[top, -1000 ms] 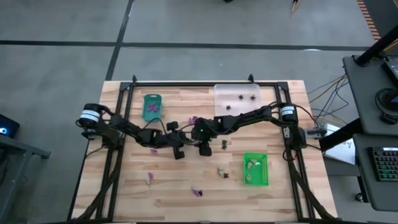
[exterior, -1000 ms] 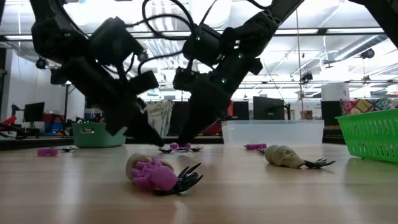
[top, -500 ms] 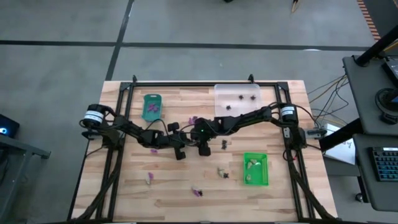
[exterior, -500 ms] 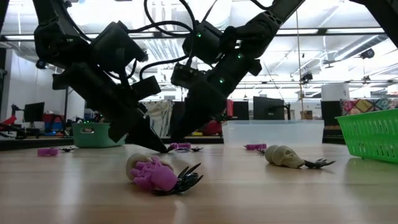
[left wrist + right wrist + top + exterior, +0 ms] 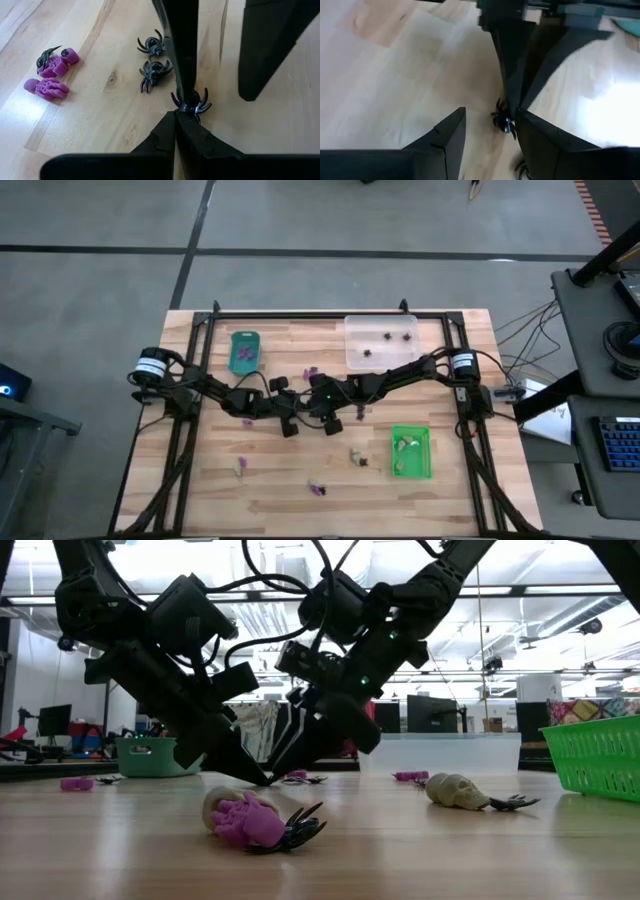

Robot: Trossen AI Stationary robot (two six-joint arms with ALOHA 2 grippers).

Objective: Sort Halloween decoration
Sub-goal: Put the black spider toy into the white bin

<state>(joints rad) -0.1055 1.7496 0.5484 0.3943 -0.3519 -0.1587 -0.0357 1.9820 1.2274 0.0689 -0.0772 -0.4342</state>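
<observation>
- Both arms meet near the middle of the wooden surface point(image 5: 200, 480), the left hand point(image 5: 176, 114) coming from 9 o'clock and the right hand point(image 5: 487, 117) from 3 o'clock.
- Left hand is pinched fully closed, its tip down on the wood and touching a black spider point(image 5: 191, 104). It's got that spider in its grip as far as I can see.
- Right hand has its fingers point(image 5: 449, 132) spread apart, lowered over that same black spider point(image 5: 503, 121), which sits in the gap between them, closer to one finger. Not squeezed on it.
- Two more black spiders point(image 5: 154, 71) lie just beside the first one, on the side away from the left hand.
- A little clump of purple skulls point(image 5: 50, 75) with a dark spider on top sits off toward 12 o'clock of the hands.
- Teal tray point(image 5: 245, 351) at about 11 o'clock has purple bits in it; clear tray point(image 5: 381, 340) at about 1 o'clock holds a few black spiders; green basket point(image 5: 411, 452) at about 4 o'clock holds pale pieces.
- Loose stuff along the 6 o'clock side: a purple skull on a black spider point(image 5: 250, 823), a pale skull point(image 5: 455, 790) toward 5 o'clock, and another small piece point(image 5: 239, 466) toward 7 o'clock, too small to tell what it is.
</observation>
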